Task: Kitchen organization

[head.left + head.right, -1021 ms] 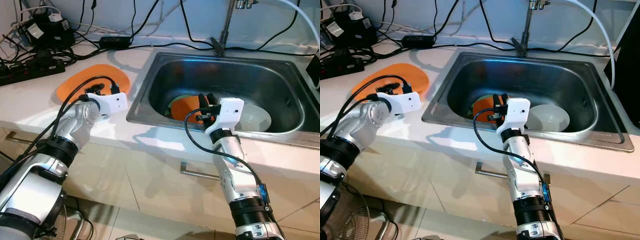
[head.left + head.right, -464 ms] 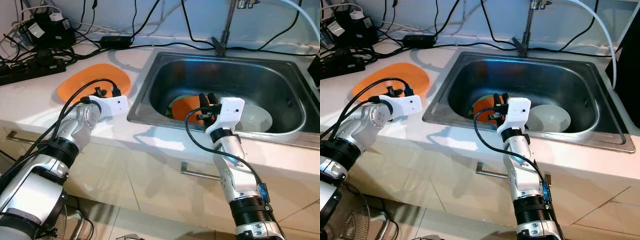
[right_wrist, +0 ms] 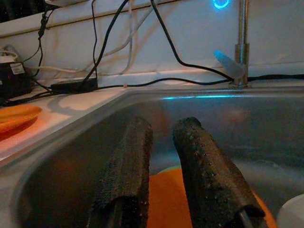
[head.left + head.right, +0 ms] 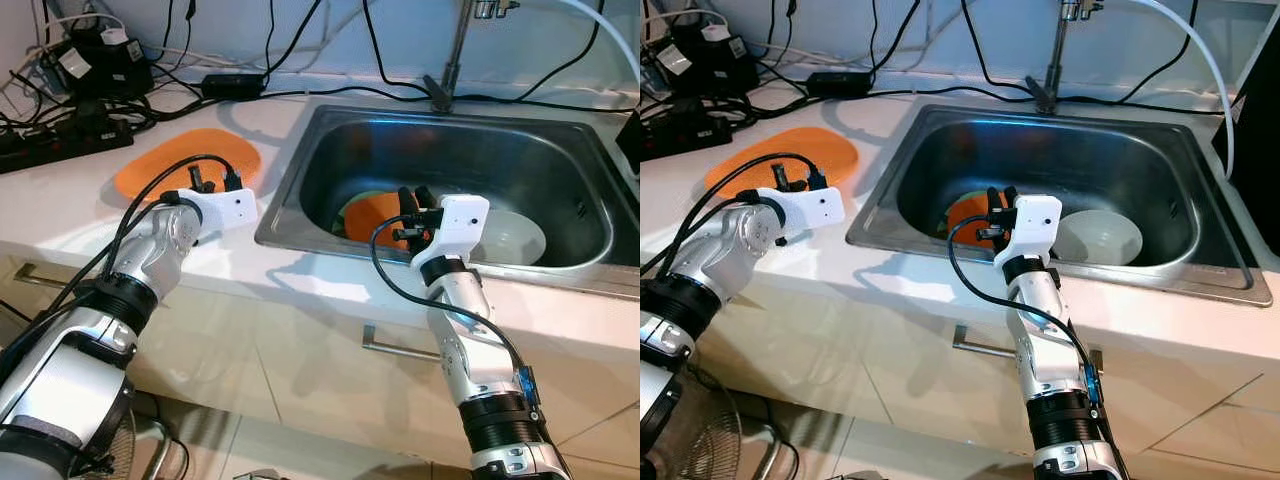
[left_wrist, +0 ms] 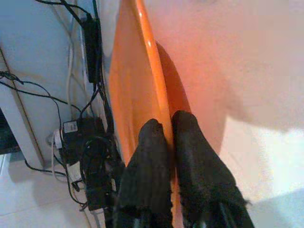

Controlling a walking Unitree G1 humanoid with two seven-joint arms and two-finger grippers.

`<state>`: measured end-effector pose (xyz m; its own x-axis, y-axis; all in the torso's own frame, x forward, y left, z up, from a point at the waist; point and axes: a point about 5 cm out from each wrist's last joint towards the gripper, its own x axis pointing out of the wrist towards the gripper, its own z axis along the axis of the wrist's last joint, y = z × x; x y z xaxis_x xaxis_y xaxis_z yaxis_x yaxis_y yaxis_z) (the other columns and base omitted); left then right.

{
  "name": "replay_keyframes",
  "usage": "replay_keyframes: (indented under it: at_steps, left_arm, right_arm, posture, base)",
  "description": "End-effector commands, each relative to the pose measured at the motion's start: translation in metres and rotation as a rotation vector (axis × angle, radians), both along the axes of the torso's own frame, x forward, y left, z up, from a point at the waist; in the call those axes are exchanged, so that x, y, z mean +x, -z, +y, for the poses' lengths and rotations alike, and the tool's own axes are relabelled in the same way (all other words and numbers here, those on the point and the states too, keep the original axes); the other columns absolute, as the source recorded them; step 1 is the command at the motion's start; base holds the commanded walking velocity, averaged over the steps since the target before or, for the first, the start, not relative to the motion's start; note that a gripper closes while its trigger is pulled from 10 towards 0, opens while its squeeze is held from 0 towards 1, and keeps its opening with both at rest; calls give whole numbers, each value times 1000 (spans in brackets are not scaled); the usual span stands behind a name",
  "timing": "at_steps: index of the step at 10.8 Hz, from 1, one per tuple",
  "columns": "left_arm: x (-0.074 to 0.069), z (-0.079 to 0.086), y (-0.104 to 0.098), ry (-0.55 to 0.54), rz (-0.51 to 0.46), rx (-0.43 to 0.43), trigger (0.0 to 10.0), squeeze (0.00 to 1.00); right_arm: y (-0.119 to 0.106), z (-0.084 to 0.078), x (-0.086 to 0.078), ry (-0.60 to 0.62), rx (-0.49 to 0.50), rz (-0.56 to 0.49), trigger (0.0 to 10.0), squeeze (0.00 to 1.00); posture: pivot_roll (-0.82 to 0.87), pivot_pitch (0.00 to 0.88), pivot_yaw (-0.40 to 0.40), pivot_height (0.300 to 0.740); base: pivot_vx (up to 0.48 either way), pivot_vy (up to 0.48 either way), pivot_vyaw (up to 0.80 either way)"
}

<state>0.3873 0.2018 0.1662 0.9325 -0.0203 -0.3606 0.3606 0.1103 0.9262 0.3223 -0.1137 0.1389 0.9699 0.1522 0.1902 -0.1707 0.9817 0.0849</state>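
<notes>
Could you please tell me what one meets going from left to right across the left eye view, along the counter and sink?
Power strip → orange plate on the counter → left tool → orange dish in the sink → right tool → white bowl.

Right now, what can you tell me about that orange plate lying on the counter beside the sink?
The orange plate looks like smooth, glossy plastic, shallow with a raised rim, and nothing lies on it. It sits on the white counter, left of the steel sink and near a tangle of black cables. The left gripper is at its near edge; the left wrist view shows the two black fingers closed on the rim, one on each side.
</notes>
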Motion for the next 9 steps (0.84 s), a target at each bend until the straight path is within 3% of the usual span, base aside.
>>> replay_keyframes:
  at_steps: [1,5,6,7,8,9]
  left_arm:
    - [-5,1,17,-3,75,-11,0,0]
    - [-5,0,15,5,62,1,0,0]
    - [-1,-2,4,22,-17,15,0,0]
    - [4,-15,-19,101,-174,27,0,0]
    - [5,-27,-37,171,-289,27,3451,0]
    - [4,-39,-46,215,-348,-6,10000,0]
  right_arm:
    - [-1,1,2,-5,9,11,10000,0]
    - [0,1,2,-3,10,16,10000,0]
    - [0,1,2,-1,10,17,10000,0]
    - [-1,1,2,1,10,18,10000,0]
    - [-4,0,4,8,32,18,10000,0]
    - [-6,-1,6,13,37,14,10000,0]
  posture:
    - [77,0,44,740]
    - [78,0,44,740]
    - [76,0,45,740]
    - [76,0,44,740]
    - [76,0,43,740]
    - [77,0,43,740]
  base:
    - [0,0,0]
    - [0,0,0]
    - [0,0,0]
    - [0,0,0]
    - [0,0,0]
    - [0,0,0]
